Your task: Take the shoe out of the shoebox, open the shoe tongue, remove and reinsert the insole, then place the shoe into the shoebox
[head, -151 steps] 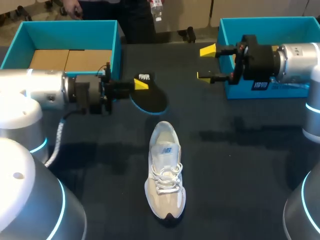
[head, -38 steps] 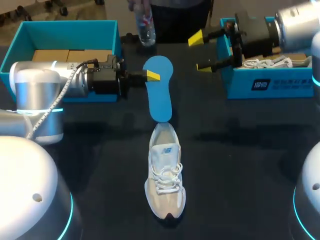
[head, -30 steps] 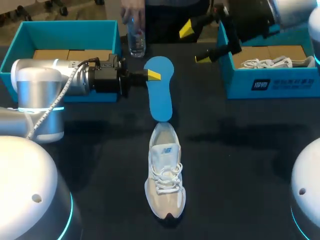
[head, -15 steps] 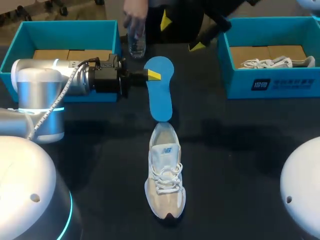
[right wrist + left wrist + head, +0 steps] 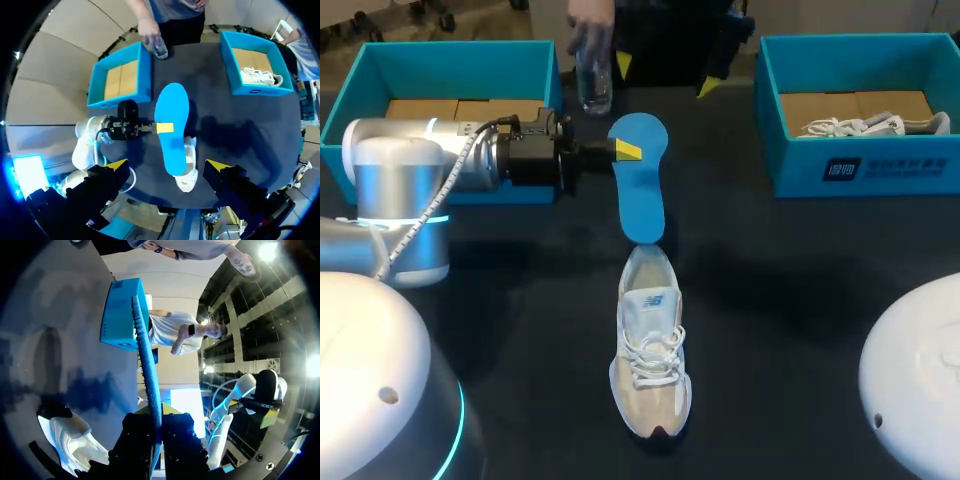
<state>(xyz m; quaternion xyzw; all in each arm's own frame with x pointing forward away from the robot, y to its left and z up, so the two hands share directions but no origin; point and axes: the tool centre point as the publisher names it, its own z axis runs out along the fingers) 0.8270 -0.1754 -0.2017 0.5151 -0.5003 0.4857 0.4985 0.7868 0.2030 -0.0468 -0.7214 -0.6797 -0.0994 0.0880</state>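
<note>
A blue insole (image 5: 638, 178) hangs flat above the table, its lower end just over the heel of the shoe. My left gripper (image 5: 625, 150) is shut on the insole's side edge. In the left wrist view the insole (image 5: 146, 365) runs edge-on out from between the fingers of my left gripper (image 5: 157, 415). The grey and white shoe (image 5: 650, 340) lies laced on the dark table, toe towards the front. My right gripper (image 5: 665, 75) stands open high over the table's back, holding nothing. From there it looks down on the insole (image 5: 172, 127) and the shoe (image 5: 187, 172).
A teal shoebox (image 5: 545, 70) with a cardboard floor stands at the back left. Another teal shoebox (image 5: 775, 110) at the back right holds a second shoe (image 5: 865, 125). A person's hand (image 5: 588, 35) holds a clear bottle (image 5: 593, 88) at the table's back edge.
My right arm has risen and swung from beside the right shoebox to the back middle, gripper still open. The left arm has moved and turned the insole over.
</note>
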